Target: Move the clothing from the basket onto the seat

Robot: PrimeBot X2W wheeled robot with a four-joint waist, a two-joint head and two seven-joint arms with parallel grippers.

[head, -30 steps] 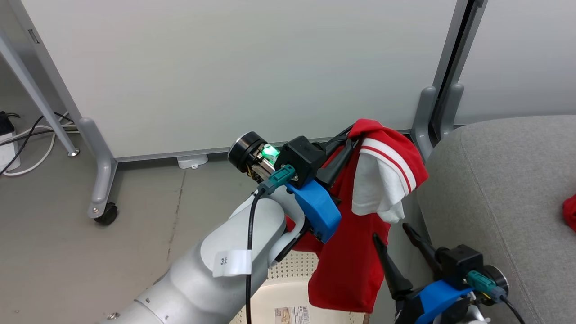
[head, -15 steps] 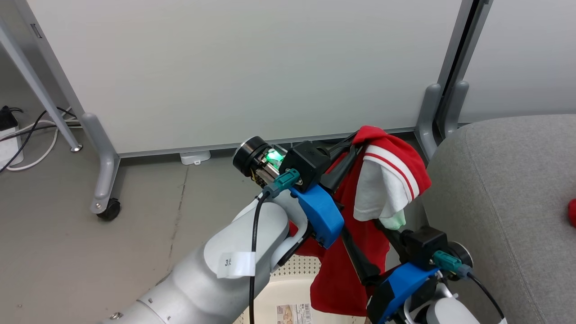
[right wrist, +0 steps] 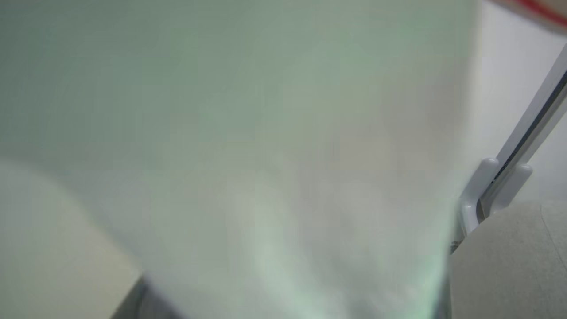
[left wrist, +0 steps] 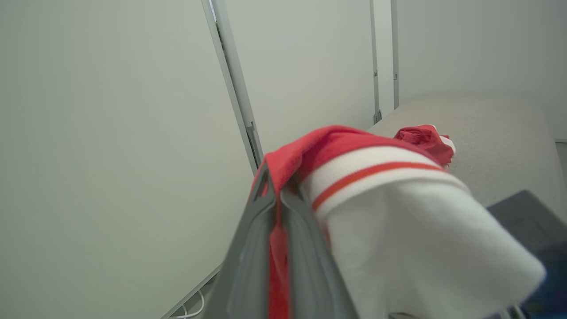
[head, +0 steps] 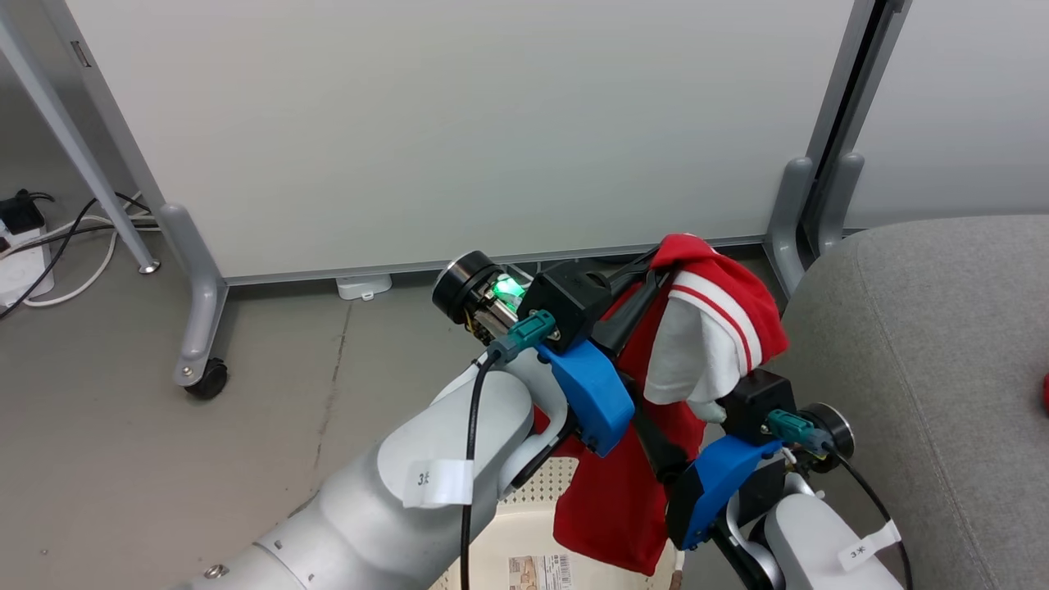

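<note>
My left gripper [head: 653,266] is shut on the top of a red piece of clothing [head: 623,492] with a white, red-striped cuff [head: 697,352]. It hangs above the cream basket [head: 524,524] at the bottom edge. In the left wrist view the grey fingers [left wrist: 248,248] pinch red cloth [left wrist: 277,266]. My right gripper [head: 676,410] is raised against the hanging garment, open, one dark finger [head: 656,447] on its left side, the other hidden behind the white cloth. Blurred white fabric [right wrist: 266,177] lies close before the right wrist camera. The grey seat [head: 926,344] is at the right, with another red garment [left wrist: 425,137] lying on it.
White partition panels stand behind, on grey feet with a caster [head: 205,381]; one foot [head: 791,213] is close to the seat's corner. Cables and a power strip [head: 24,246] lie on the grey floor at far left.
My right gripper has moved from the right across to the hanging garment, its fingers now astride the cloth. The left gripper keeps its hold. The camera has shifted slightly.
</note>
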